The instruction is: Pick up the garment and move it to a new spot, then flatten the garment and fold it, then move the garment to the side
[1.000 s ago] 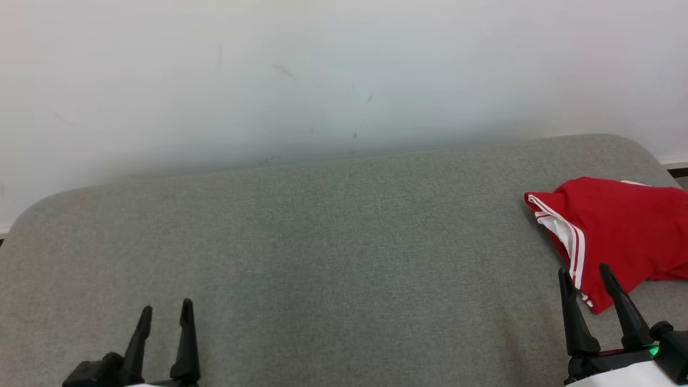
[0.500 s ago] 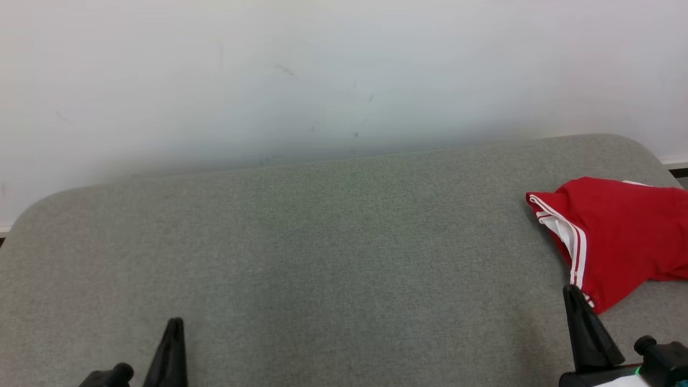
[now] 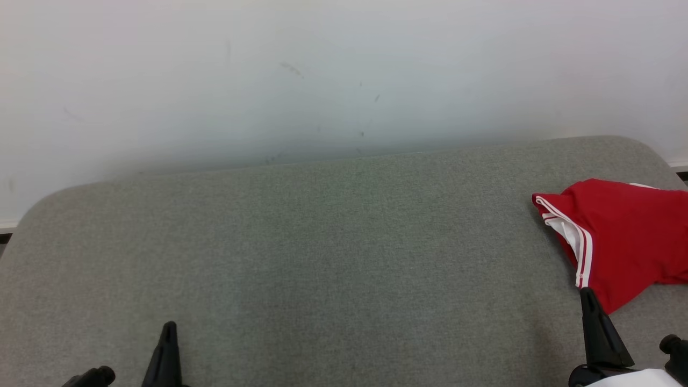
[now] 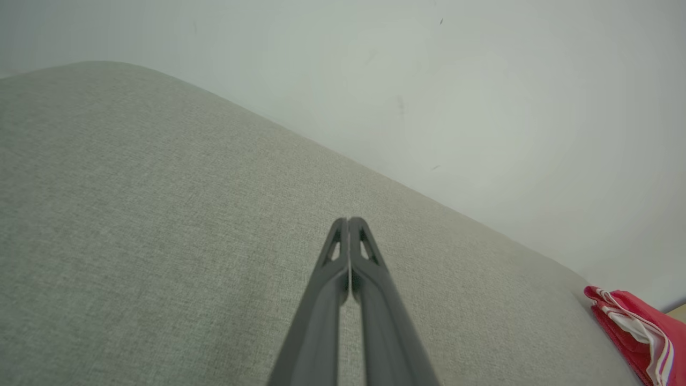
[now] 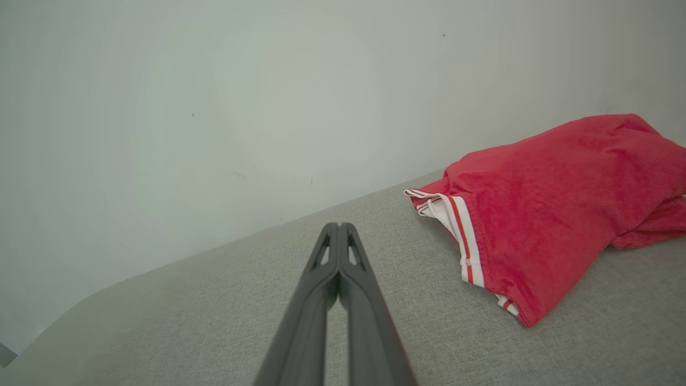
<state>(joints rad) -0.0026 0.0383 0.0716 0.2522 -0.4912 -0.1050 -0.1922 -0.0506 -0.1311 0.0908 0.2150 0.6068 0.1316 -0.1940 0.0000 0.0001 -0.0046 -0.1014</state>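
Right, a pale wall (image 3: 322, 70) is seen across the whole back of the scene, marked by a few faint scuffs. Below it, a broad grey fabric-covered surface (image 3: 333, 258) with rounded far corners is spread out toward the robot.

Over at the robot's right, close to the surface's right end, the red garment (image 3: 629, 242) is found lying in a loose heap, partly cut off by the edge of the head view. It is bunched rather than flattened.

Now to the arms. The right gripper (image 3: 588, 296) is held low at the near right, and its tip is lined up just beside the garment's nearest corner in the head view. In the right wrist view its jaws are seen pressed together on themselves, and the garment is placed off to their right, apart from the fingers.

The left gripper (image 3: 169, 329) is held at the near left, over the grey fabric and well apart from the garment. Its jaws too are shown pressed tight against each other, with the garment glimpsed at the lower right corner of the left wrist view.

Finally, a hem with white and red striped trim (image 5: 466, 241) is turned toward the middle of the surface.
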